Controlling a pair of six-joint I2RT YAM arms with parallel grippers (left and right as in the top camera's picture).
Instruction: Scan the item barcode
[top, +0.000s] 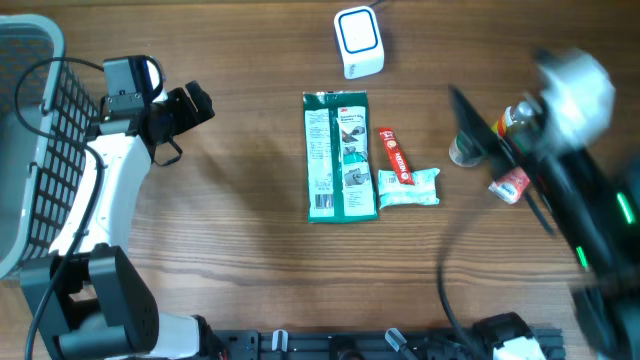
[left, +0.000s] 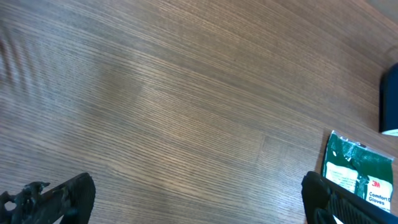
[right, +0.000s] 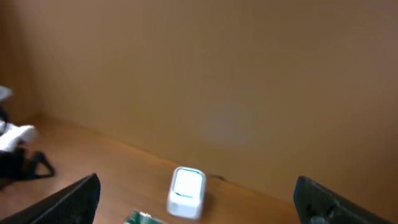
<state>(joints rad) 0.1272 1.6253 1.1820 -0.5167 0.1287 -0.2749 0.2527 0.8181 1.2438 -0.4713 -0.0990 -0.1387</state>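
The left hand (top: 185, 108) sits upper left of the overhead frame, jaws spread wide with nothing between them; its wrist view shows only bare wood between the two fingers. The right hand (right: 196, 186) is also fully spread and holds nothing. Its arm is a blur at the right edge of the overhead frame, raised off the bench (top: 240, 250).

There is one white scanner (top: 358, 42) at top centre. Below it lie three flat items close together: one green pack (top: 340, 155) lengthwise in the middle of the frame, one red sachet (top: 394, 157) just right of it, and one pale packet (top: 408, 188) touching the pack's lower right corner and the sachet's lower end. A few small items (top: 510, 185) sit under the blurred right arm; I cannot count them. One grey basket (top: 25, 150) fills the left edge.

Bare wood lies between the left hand and the green pack, and along the lower middle of the frame.
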